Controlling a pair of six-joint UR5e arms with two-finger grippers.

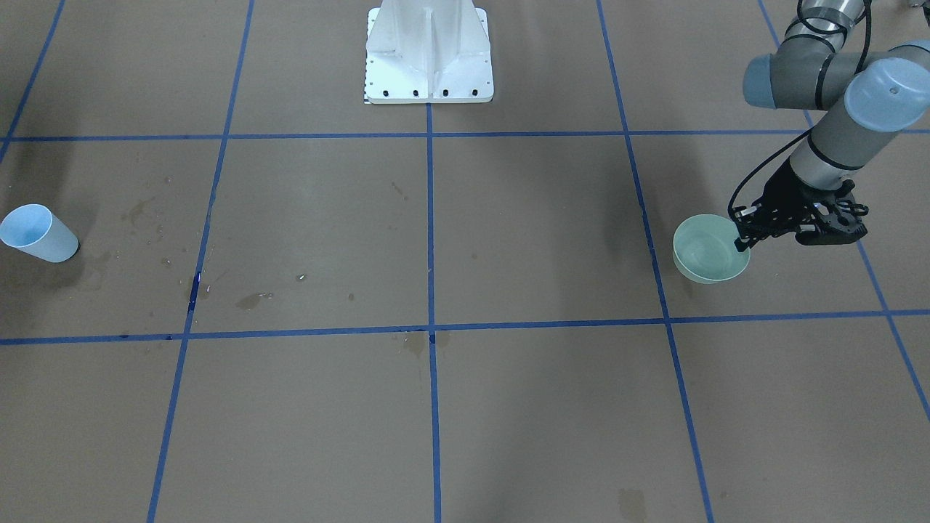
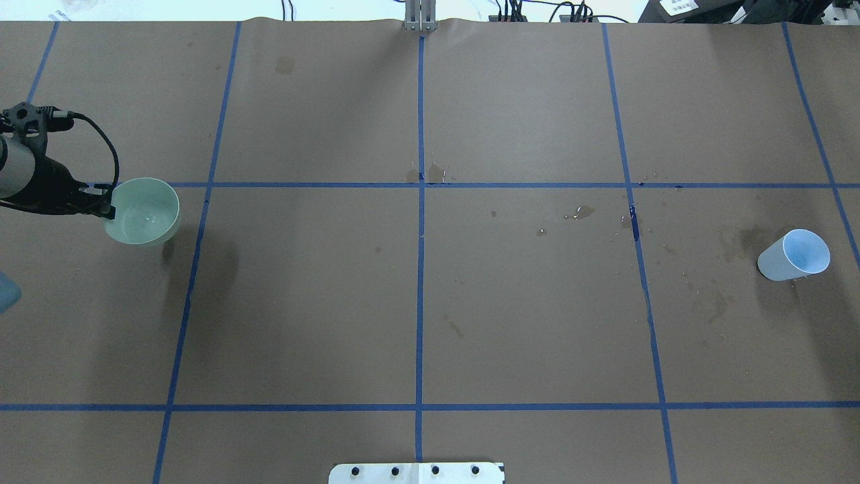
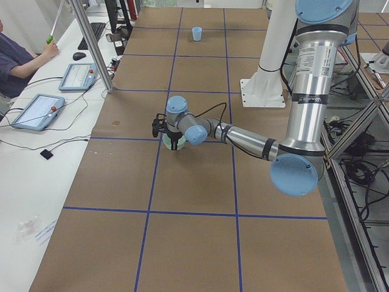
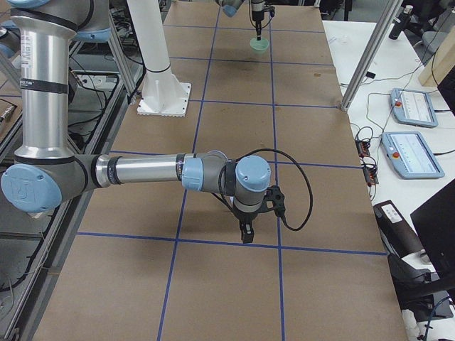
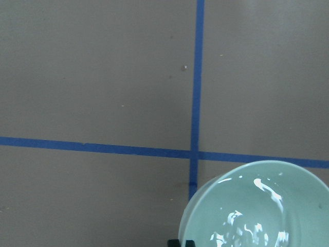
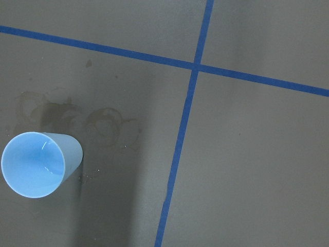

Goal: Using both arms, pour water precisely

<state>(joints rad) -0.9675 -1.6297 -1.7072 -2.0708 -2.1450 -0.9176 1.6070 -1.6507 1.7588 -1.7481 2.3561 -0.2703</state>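
A pale green bowl stays level at the table's left end, and my left gripper is shut on its rim. Water glints as white ripples inside the bowl. A light blue cup stands upright at the opposite end. The right wrist view looks down on the cup at lower left, with no fingers showing. My right gripper points downward in the exterior right view only, so I cannot tell whether it is open or shut.
The white pedestal sits at the robot's side of the table. Dark stains and droplets mark the brown paper between the centre and the cup. A person and tablets are at a side desk beyond a metal post.
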